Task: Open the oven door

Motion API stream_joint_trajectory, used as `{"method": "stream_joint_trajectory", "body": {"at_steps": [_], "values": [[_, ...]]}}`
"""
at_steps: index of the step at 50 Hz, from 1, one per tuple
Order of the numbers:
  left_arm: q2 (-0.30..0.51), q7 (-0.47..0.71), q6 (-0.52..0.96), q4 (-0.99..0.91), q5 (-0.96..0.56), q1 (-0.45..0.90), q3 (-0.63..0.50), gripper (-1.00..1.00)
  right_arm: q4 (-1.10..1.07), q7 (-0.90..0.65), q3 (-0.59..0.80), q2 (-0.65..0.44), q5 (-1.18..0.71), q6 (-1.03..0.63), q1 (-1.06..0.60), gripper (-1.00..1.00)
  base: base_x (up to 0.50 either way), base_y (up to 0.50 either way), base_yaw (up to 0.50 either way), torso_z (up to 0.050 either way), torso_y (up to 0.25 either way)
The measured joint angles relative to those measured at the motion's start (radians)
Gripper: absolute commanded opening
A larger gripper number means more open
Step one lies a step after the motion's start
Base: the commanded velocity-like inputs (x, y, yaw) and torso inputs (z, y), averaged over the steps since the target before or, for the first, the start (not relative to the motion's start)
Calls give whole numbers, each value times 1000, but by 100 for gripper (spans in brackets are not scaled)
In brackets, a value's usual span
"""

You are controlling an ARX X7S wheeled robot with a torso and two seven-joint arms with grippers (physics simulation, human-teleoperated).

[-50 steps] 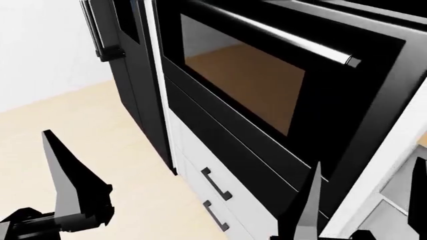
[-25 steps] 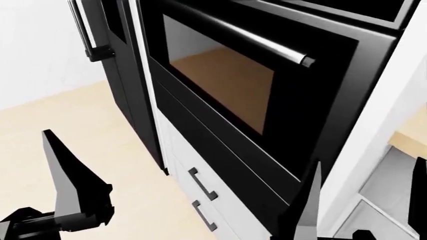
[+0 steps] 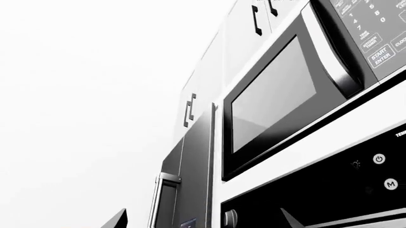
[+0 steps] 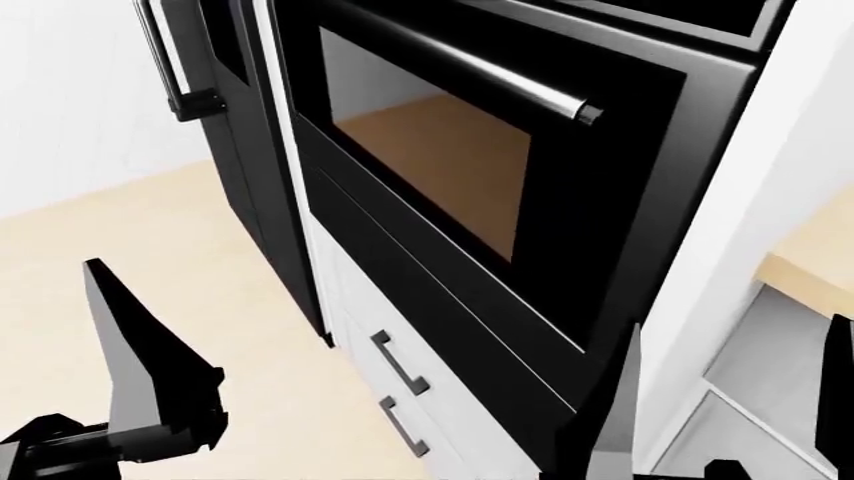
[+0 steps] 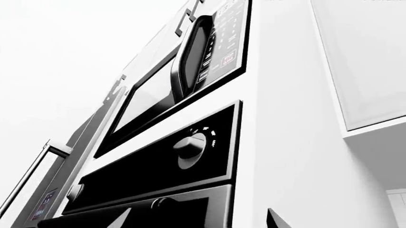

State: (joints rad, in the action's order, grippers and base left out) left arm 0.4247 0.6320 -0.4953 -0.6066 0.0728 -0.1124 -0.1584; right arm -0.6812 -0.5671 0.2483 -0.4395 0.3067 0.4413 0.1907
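So, your oven door (image 4: 441,190) is sitting shut in the upper middle of the head view, flush in its black frame, brownish glass window facing you and the long silver bar handle (image 4: 507,85) running along its top edge. Nothing of yours is touching it.

Your left gripper (image 4: 134,400) is down at the near left over the pale wood floor (image 4: 160,260), well apart from the door and lower than it. You only see one dark finger (image 4: 127,330) sticking up in the head view, and the left wrist view just catches two tips at its bottom edge with clear space between them, so it reads as spread open, holding nothing.

Your right gripper (image 4: 727,420) is at the near right, below the door's lower right corner. One finger (image 4: 621,400) rises in front of the plain black panel (image 4: 441,310) under the door, the other (image 4: 841,390) is off by the right edge, so a wide gap there too, empty.

The handle is up and far from both sets of fingers. Below the black panel are white drawers with two dark pulls (image 4: 400,365), and the tall black fridge (image 4: 227,130) stands to the left of the oven.

Both wrist views look up past the oven's control knob (image 5: 190,149) to the microwave (image 3: 285,95) above
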Motion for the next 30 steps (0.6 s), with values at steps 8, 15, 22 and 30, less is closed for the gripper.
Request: {"method": "stream_joint_trajectory", "body": {"at_steps": [8,15,22,30], "values": [[2,2,0,0,0,0,0,100,0,-1,1,-1,-1,-2,-1,100,52,-102,0,0,0],[3,3,2,-1,0,1,-1,100,0,-1,2,-1,-2,-3,-2,100,62,-106,0,0,0],[4,4,3,-1,0,2,-3,100,0,-3,2,-2,-1,-2,-2,100,22,-34,0,0,0],[5,5,4,-2,-1,2,-4,100,0,-6,2,-3,0,1,-2,100,0,0,0,0,0]]}}
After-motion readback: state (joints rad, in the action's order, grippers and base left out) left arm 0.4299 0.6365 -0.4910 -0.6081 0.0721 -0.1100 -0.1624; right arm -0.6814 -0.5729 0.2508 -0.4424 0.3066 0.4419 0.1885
